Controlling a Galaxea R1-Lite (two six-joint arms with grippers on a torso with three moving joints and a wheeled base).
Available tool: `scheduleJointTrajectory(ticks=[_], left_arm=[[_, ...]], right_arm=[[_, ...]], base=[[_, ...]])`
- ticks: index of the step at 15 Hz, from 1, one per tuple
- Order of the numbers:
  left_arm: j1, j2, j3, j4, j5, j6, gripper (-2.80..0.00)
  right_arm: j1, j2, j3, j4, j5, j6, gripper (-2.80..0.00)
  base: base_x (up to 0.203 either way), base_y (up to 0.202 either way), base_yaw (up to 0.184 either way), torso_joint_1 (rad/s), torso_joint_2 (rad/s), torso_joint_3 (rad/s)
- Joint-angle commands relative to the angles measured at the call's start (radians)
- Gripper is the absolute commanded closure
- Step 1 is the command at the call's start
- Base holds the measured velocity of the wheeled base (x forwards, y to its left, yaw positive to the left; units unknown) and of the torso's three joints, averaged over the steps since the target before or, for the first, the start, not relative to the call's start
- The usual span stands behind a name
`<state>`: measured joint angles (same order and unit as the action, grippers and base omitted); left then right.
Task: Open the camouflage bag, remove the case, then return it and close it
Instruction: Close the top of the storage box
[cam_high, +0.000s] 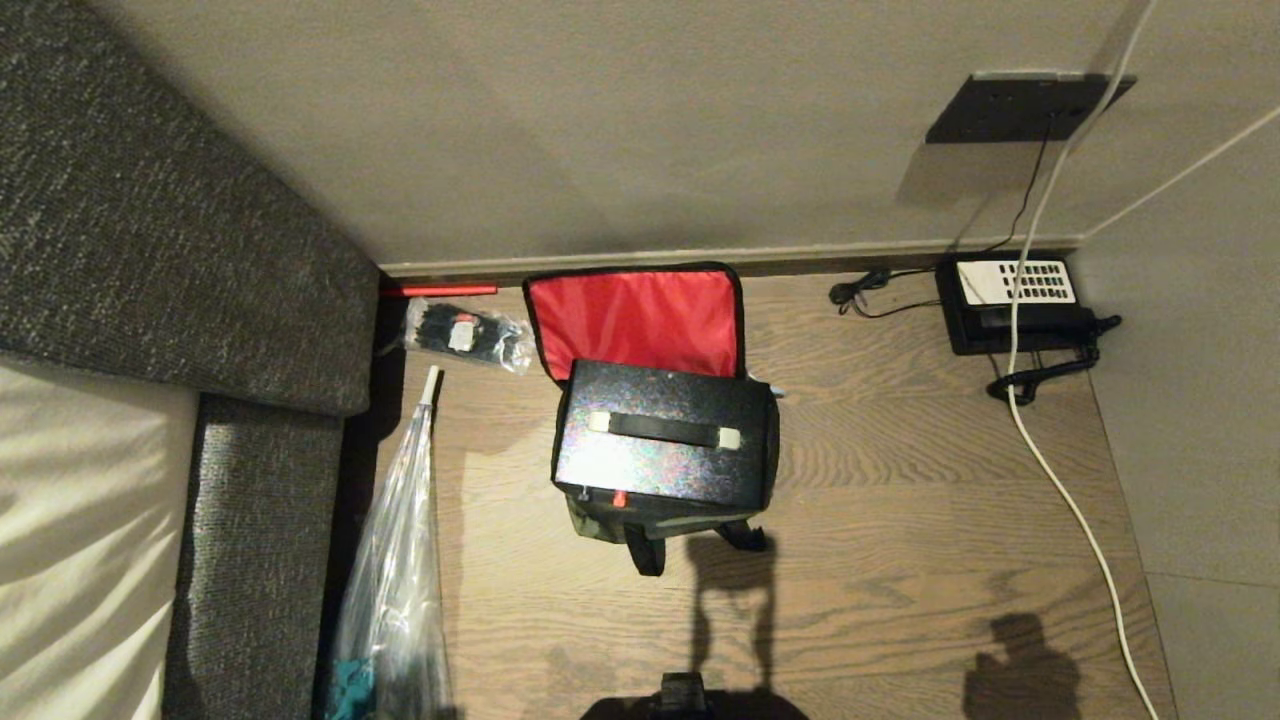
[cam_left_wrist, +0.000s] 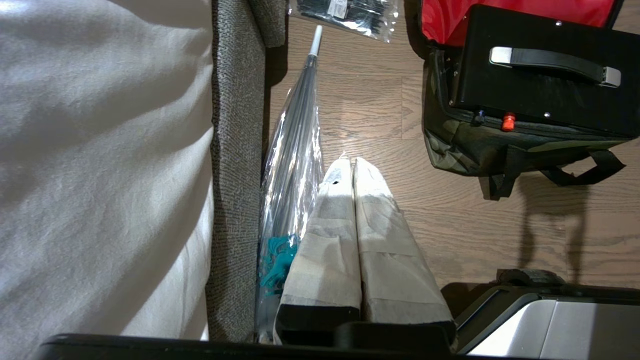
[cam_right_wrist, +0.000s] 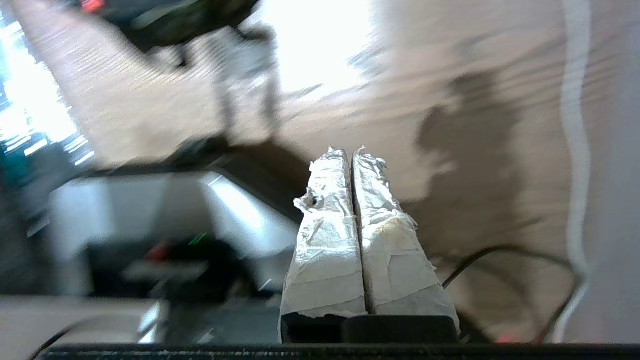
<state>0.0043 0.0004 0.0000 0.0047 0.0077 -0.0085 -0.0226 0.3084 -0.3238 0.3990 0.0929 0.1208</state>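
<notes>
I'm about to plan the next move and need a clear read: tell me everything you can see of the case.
The case is a rigid black rectangular box with a sparkly speckled top. A black handle on pale mounts lies flat across the top; a small red latch sits on the near edge. It stands upright in the open camouflage bag, rising above the bag's rim, with the red-lined lid flipped back behind it. No gripper touches it.
</notes>
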Motion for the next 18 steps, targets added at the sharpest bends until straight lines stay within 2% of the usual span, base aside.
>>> scheduleJointTrajectory(ticks=[1, 3, 6, 10, 14, 18], left_arm=[[0.0, 0.0, 0.003, 0.0, 0.0, -0.001, 0.0], [0.0, 0.0, 0.003, 0.0, 0.0, -0.001, 0.0], [0.0, 0.0, 0.003, 0.0, 0.0, -0.001, 0.0], [0.0, 0.0, 0.003, 0.0, 0.0, -0.001, 0.0], [0.0, 0.0, 0.003, 0.0, 0.0, -0.001, 0.0], [0.0, 0.0, 0.003, 0.001, 0.0, -0.002, 0.0]], right_arm=[[-0.039, -0.039, 0.075, -0.099, -0.057, -0.071, 0.0], [-0.025, -0.078, 0.16, -0.126, -0.038, -0.187, 0.0], [0.011, -0.242, 0.23, -0.216, -0.039, -0.246, 0.0], [0.021, -0.262, 0.277, -0.278, -0.075, -0.173, 0.0], [0.021, -0.262, 0.278, -0.279, -0.068, -0.208, 0.0], [0.021, -0.262, 0.281, -0.279, -0.074, -0.189, 0.0]], base=[[0.0, 0.0, 0.0, 0.0, 0.0, 0.0], [0.0, 0.0, 0.0, 0.0, 0.0, 0.0], [0.0, 0.0, 0.0, 0.0, 0.0, 0.0], [0.0, 0.0, 0.0, 0.0, 0.0, 0.0], [0.0, 0.0, 0.0, 0.0, 0.0, 0.0], [0.0, 0.0, 0.0, 0.0, 0.0, 0.0]])
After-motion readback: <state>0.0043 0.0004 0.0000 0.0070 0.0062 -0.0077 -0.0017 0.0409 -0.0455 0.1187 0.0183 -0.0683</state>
